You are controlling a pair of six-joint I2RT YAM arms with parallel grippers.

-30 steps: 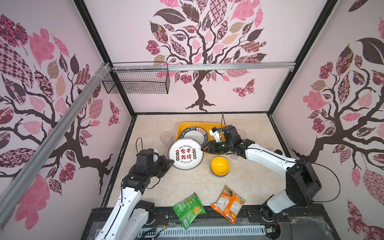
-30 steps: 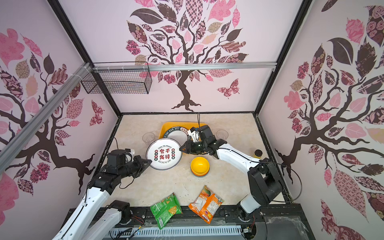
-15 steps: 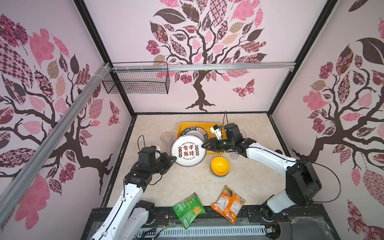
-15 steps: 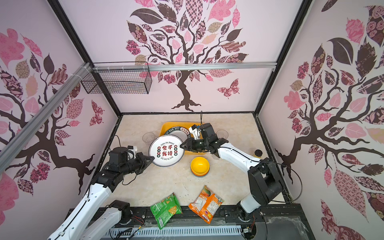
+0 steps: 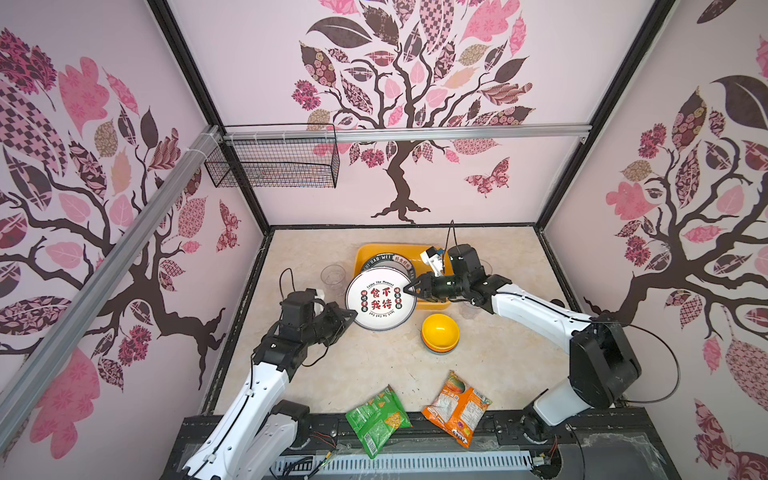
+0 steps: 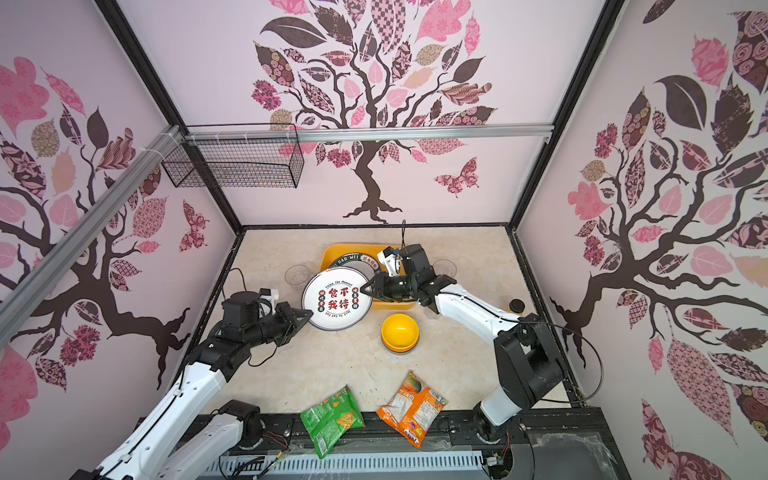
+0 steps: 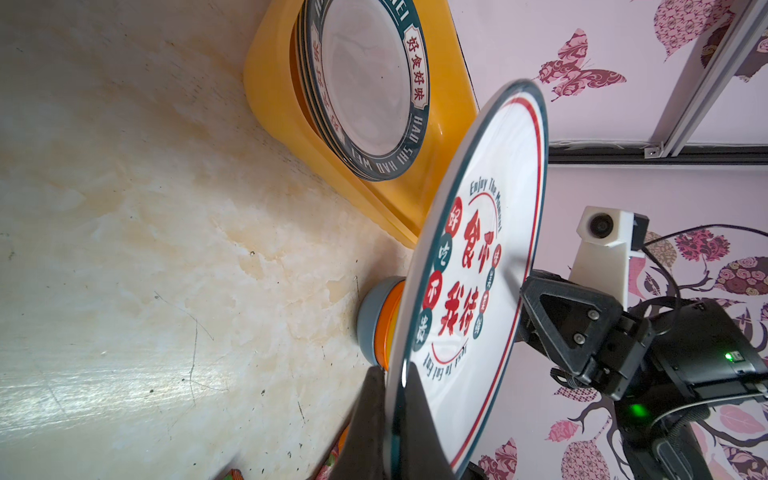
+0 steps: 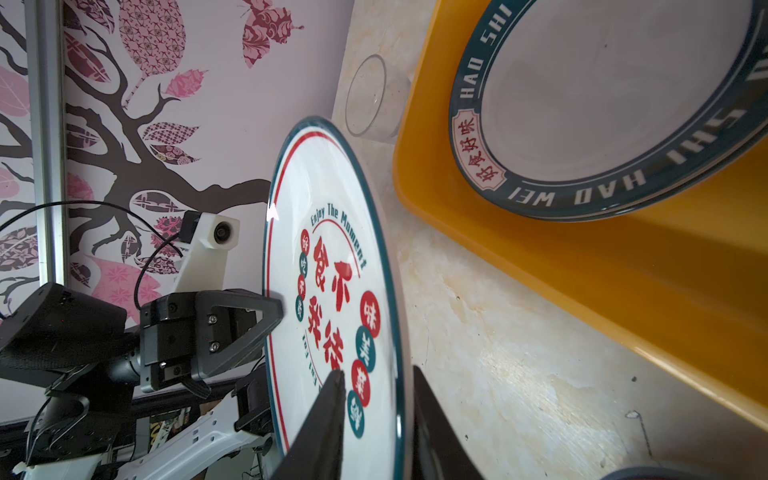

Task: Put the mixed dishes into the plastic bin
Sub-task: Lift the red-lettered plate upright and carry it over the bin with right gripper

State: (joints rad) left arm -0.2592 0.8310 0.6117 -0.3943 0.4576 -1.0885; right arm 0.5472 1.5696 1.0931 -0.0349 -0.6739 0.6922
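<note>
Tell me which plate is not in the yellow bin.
The plate with big red characters, held by the left gripper; the others lie stacked in the bin.

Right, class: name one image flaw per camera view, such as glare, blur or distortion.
In both top views the wide-angle lens splays the frame posts outward. Left wrist view: glare streaks the table; the left tool looks dark and soft near the lens. Right wrist view: a small highlight on the plate rim.

— The plate (image 5: 380,299) is showing red and black characters on white, ringed in dark teal.
— The bin (image 5: 362,254) is glowing yellow-orange, and the bowl stack (image 5: 439,330) is showing yellow over orange.
— The worktop (image 5: 374,365) is showing beige marbling.
</note>
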